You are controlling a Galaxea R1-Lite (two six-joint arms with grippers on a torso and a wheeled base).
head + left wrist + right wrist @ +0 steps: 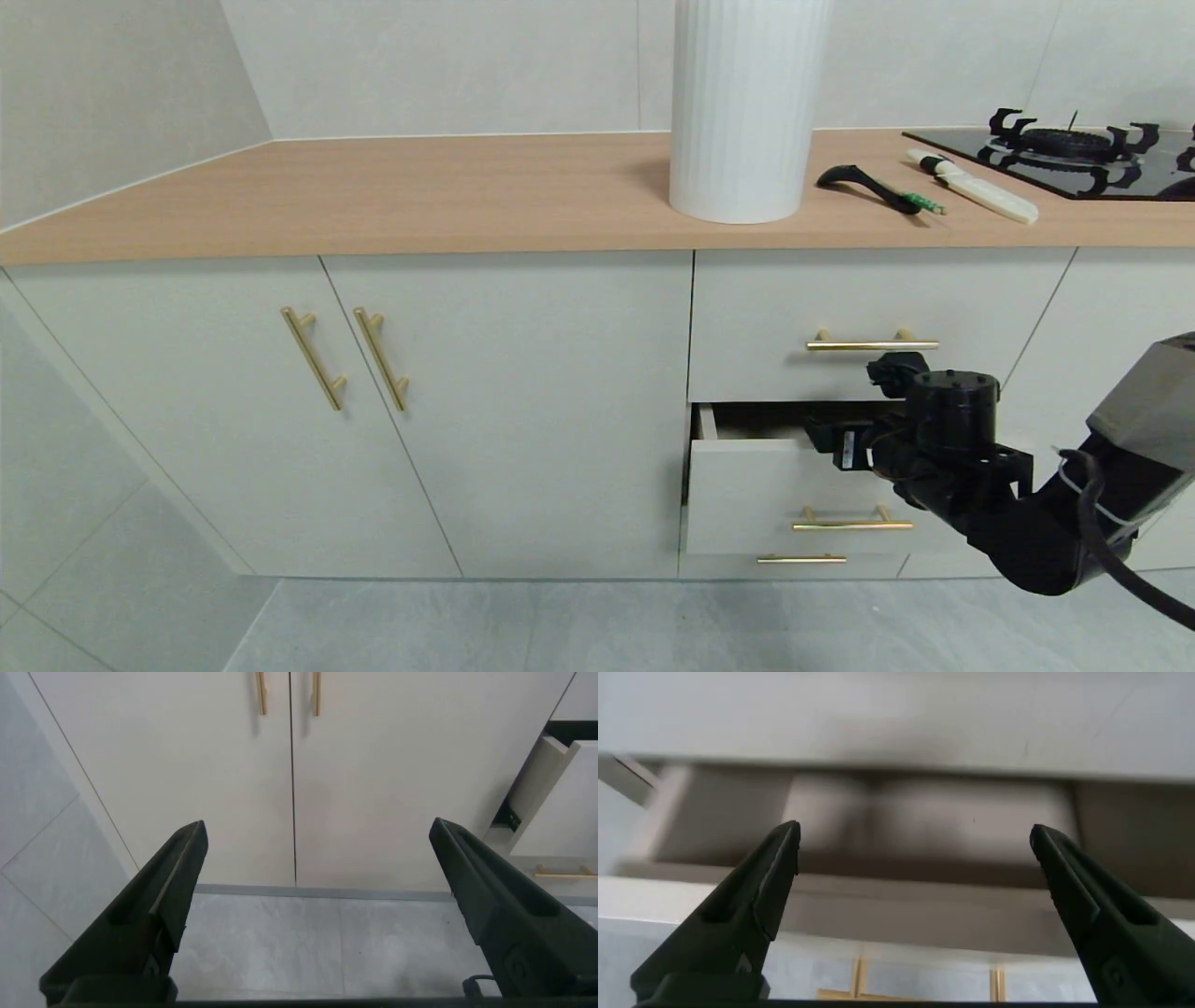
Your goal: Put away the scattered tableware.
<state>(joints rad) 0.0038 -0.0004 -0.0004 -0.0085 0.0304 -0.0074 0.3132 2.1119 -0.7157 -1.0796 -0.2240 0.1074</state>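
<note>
- Step in hand, as I judge it: opening the drawer (747,490). It stands partly out, and the right claw (915,838) is at its top edge, jaws apart and empty.
- Next: pull it wider, then fetch the 2 utensils.
- The spoon (864,184) and the knife (976,187) lie on the counter (420,196), near the stove (1074,154).
- The left claw (318,831) is spread apart and empty, facing the cupboard doors (374,775).
- A tall white cylinder (742,112) just beside the spoon may crowd a reach.
</note>
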